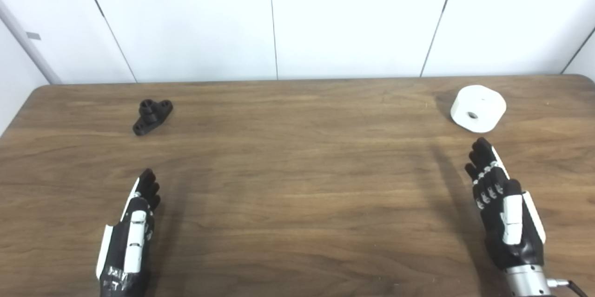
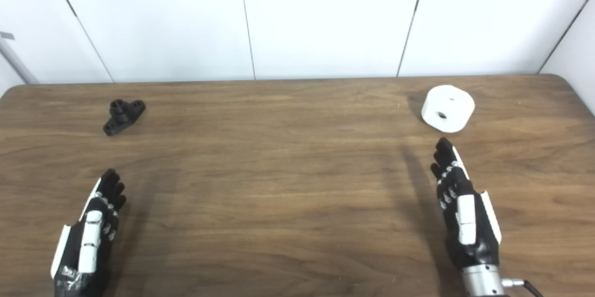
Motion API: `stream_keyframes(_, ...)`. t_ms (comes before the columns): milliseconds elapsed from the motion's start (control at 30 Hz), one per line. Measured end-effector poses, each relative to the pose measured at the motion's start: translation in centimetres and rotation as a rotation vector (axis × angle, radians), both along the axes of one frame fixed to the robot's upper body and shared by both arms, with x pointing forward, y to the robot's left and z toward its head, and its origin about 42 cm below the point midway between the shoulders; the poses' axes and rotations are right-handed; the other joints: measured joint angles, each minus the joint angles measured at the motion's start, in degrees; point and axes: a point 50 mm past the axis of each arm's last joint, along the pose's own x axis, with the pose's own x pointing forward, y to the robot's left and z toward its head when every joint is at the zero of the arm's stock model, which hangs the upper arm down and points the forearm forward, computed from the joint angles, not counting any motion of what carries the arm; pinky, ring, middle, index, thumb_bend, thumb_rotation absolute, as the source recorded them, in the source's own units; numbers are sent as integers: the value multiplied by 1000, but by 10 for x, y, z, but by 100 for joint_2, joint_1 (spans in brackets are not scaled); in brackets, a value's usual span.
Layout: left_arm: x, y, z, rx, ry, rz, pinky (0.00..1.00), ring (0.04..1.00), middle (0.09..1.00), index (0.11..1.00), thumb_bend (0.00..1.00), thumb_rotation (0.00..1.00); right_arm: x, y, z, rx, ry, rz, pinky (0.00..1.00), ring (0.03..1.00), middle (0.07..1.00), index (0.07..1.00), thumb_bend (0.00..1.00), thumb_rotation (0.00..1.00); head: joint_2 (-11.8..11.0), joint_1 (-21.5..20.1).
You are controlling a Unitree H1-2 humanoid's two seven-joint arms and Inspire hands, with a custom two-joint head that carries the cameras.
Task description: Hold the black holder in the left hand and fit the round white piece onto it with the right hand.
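The black holder (image 1: pixel 152 115) lies on the wooden table (image 1: pixel 297 171) at the far left, a short stub standing up from its flat base. The round white piece (image 1: pixel 478 108) rests at the far right, a small hole in its face. My left hand (image 1: pixel 132 236) hovers near the front left, open, fingers stretched toward the holder but well short of it. My right hand (image 1: pixel 502 208) is open at the front right, its fingertips (image 1: pixel 482 146) a little short of the white piece. Neither hand holds anything.
White wall panels (image 1: pixel 279 18) stand just behind the table's far edge. A grey post (image 1: pixel 28 46) leans at the far left. Bare wood spans the middle of the table between the two hands.
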Motion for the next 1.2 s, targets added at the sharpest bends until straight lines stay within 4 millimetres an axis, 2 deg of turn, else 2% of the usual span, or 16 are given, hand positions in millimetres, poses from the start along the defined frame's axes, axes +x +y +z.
stream_keyframes(167, 0, 0, 0, 0, -1, 1, 1000, 980, 980, 969, 352, 842, 0, -1, 0, 0, 0, -1, 1000, 1000, 994, 969, 576, 1000, -9, 0)
stream_keyframes(300, 0, 0, 0, -1, 0, 0, 1000, 987, 985, 975, 348, 866, 0, -1, 0, 4, -1, 0, 1000, 1000, 993, 970, 574, 1000, -9, 26)
stream_keyframes(467, -1, -1, 0, -1, -6, 0, 1000, 978, 979, 971, 354, 831, 0, -2, 0, 3, -4, 2, 1000, 1000, 992, 971, 573, 1000, -184, 413)
stream_keyframes(633, -1, -4, 0, 29, -10, -8, 1000, 978, 978, 970, 395, 845, -1, -5, 0, 5, -20, 14, 1000, 1000, 1000, 984, 568, 1000, -404, 800)
stream_keyframes(667, -1, -5, 0, 34, -12, -9, 1000, 978, 978, 970, 402, 845, -1, -6, 0, 3, -25, 17, 1000, 1000, 1000, 986, 568, 1000, -491, 913)
stream_keyframes(733, -1, -6, 0, 41, -20, -10, 998, 979, 977, 967, 489, 853, 0, -9, 0, 0, -29, 30, 1000, 1000, 1000, 986, 573, 1000, -597, 1071)
stream_keyframes(867, -3, -9, -1, 66, -24, -17, 1000, 987, 981, 966, 505, 875, 1, -17, 1, -8, -36, 46, 1000, 1000, 1000, 990, 588, 1000, -887, 1388)
stream_keyframes(933, -3, -9, -1, 69, -26, -19, 1000, 991, 982, 961, 465, 880, 2, -20, 0, -5, -41, 46, 1000, 1000, 1000, 986, 594, 1000, -1063, 1520)
stream_keyframes(1100, -4, -11, -1, 72, -52, -9, 991, 990, 979, 947, 372, 859, 3, -23, 0, -14, -48, 51, 1000, 1000, 1000, 982, 624, 1000, -1327, 1757)
stream_keyframes(1133, -4, -11, -1, 72, -57, -6, 995, 992, 981, 950, 358, 866, 4, -24, 1, -13, -49, 53, 1000, 1000, 1000, 986, 626, 1000, -1492, 1923)
stream_keyframes(1200, -4, -12, -1, 78, -67, -6, 997, 988, 978, 949, 366, 865, 5, -25, 1, -12, -52, 56, 1000, 1000, 999, 971, 625, 980, -1616, 2012)
